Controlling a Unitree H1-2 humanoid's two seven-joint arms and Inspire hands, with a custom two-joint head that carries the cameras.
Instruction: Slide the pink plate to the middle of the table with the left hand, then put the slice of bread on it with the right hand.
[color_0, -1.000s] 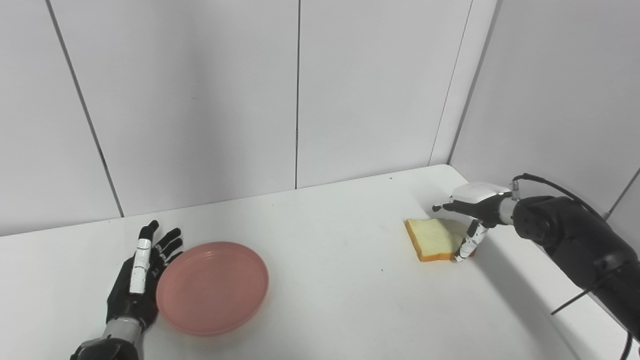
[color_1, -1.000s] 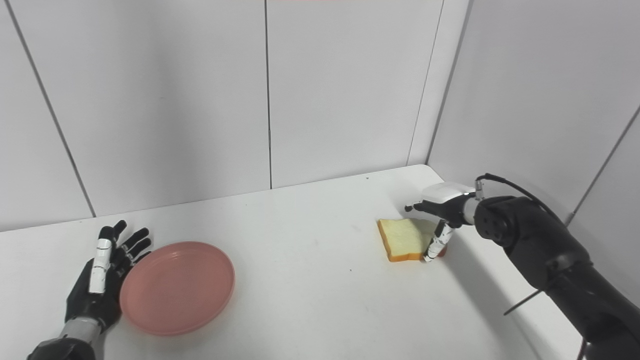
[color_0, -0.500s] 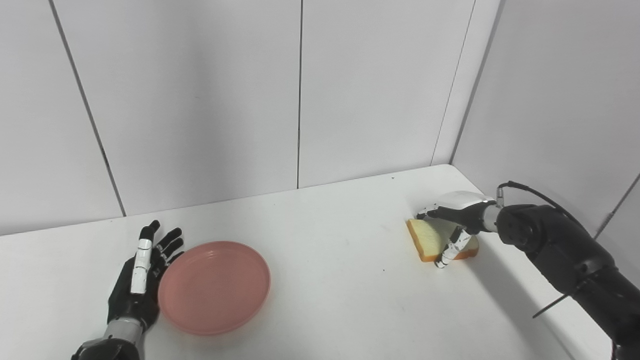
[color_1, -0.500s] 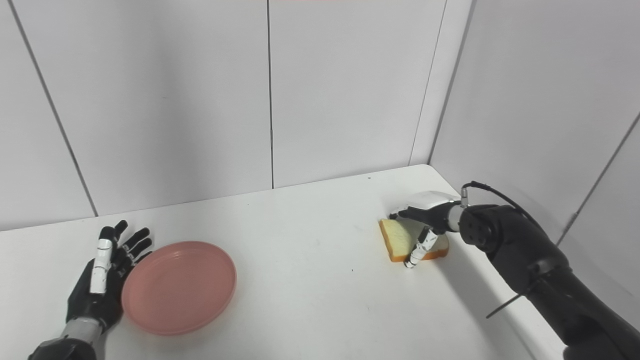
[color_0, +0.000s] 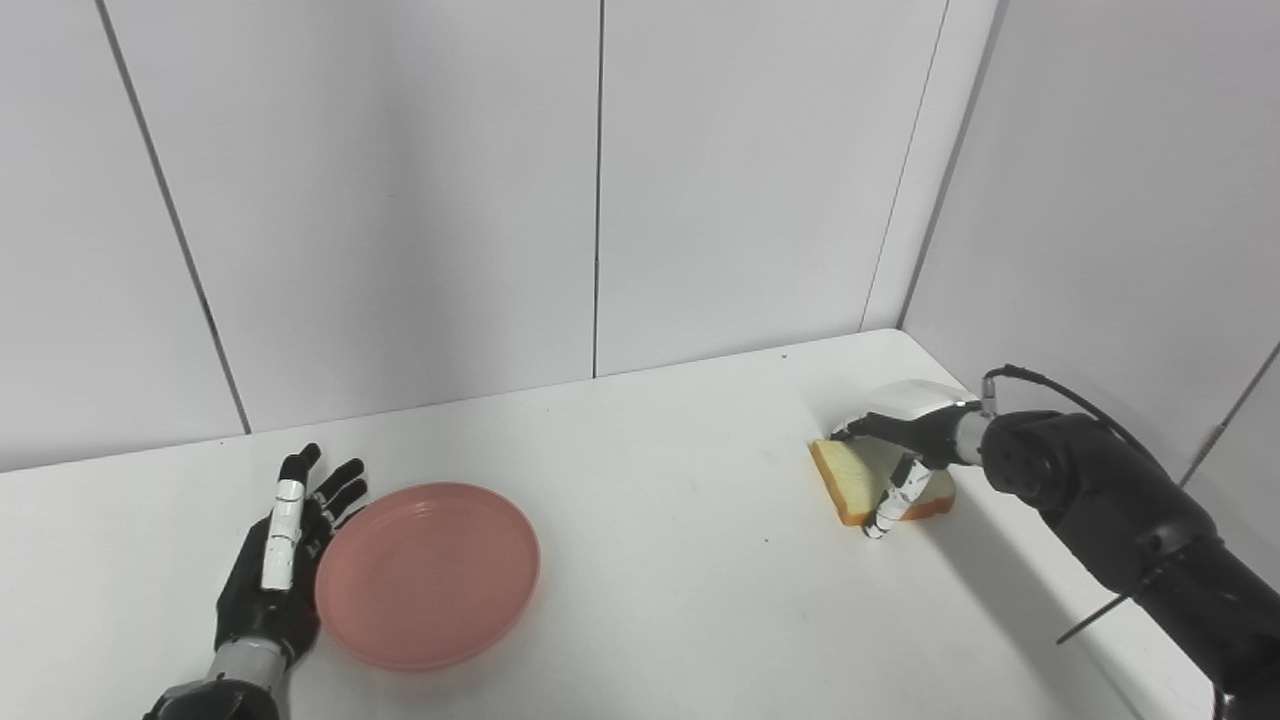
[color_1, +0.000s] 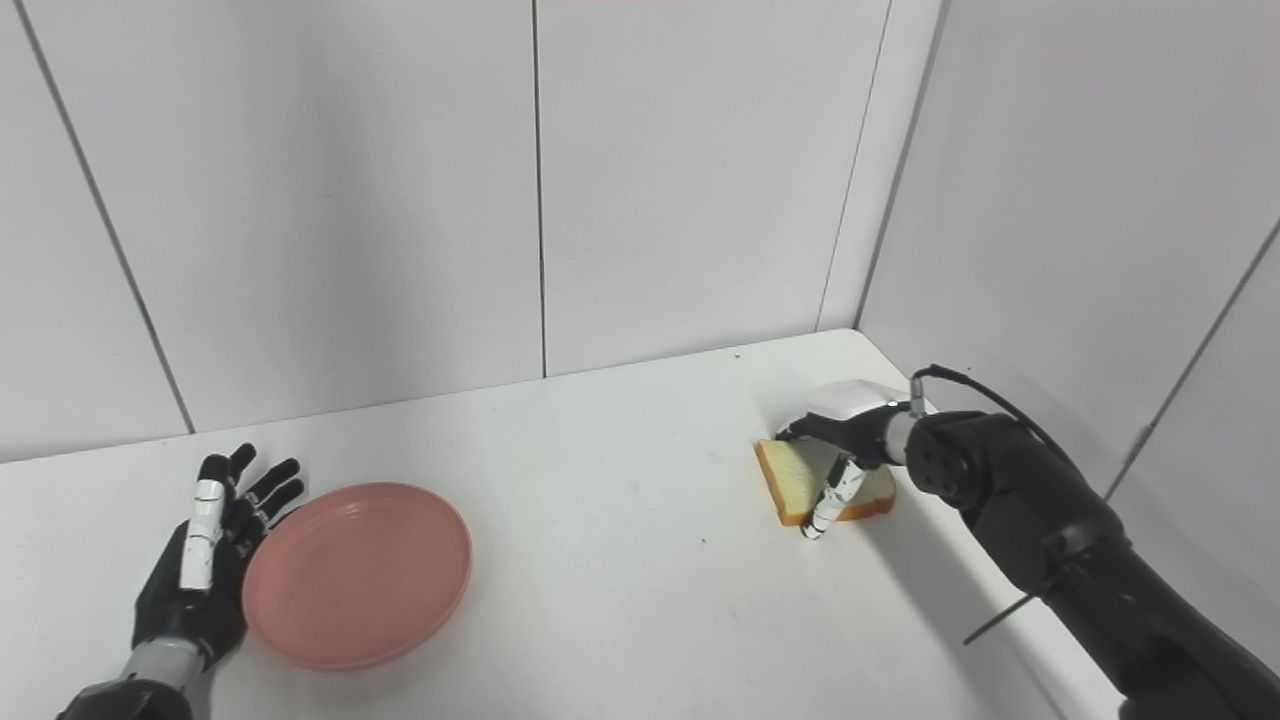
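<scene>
Walls: pale grey panels (color_0: 400, 200) with thin dark seams, meeting at a corner on the right.
Table: white top (color_0: 680, 600), bare.
Light: even, soft.

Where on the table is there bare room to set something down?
The widest bare stretch of the white table lies between the round pink plate and the slice of bread. It is crowded at the left hand beside the plate, and where the right hand covers the bread.
</scene>
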